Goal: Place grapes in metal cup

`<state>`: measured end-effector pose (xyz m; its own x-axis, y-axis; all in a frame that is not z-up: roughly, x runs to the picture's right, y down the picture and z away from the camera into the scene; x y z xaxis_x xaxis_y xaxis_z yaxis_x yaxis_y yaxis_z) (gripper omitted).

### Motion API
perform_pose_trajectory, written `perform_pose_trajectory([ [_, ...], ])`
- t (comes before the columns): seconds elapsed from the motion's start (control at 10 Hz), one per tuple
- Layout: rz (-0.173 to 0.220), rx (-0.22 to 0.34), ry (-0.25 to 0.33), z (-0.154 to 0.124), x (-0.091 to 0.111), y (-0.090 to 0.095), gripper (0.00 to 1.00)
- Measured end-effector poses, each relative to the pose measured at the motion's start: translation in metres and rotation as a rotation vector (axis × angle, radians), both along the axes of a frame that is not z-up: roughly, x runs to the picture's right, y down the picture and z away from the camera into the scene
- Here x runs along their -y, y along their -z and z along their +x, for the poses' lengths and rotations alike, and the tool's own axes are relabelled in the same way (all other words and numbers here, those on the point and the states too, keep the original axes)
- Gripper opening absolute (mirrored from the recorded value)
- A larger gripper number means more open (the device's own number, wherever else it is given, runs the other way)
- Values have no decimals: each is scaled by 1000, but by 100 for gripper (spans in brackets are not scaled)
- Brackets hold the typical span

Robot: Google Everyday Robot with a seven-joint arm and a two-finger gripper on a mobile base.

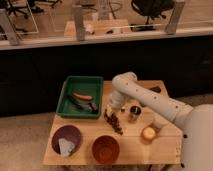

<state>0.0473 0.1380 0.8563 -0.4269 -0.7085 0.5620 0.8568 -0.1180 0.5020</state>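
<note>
The grapes [116, 123], a dark purple-red bunch, lie on the wooden table [165, 150], running diagonally toward the front. My gripper [110, 112] is down at the bunch's upper left end, touching it and shut on that end. The bunch rests on the table. The metal cup [134, 113], small and shiny with a dark inside, stands upright just right of the gripper, a short gap from the grapes. My white arm [150, 100] reaches in from the right, passing behind the cup.
A green tray [67, 102] at the back left holds an orange carrot-like item [82, 96] and a dark object. A purple bowl [66, 140] and a red-brown bowl [105, 149] stand along the front. A yellowish small container [148, 133] sits at the right.
</note>
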Motion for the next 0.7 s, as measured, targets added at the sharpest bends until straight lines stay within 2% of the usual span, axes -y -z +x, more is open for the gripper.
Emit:
perform_pose_trajectory([
  [0.2,-7,33,-104,7,35,2,0],
  [0.4,5,51,-207,18,71,3,0],
  [0.5,14,44,-236,23,78,4,0],
  [0.7,38,15,-335,44,92,4,0],
])
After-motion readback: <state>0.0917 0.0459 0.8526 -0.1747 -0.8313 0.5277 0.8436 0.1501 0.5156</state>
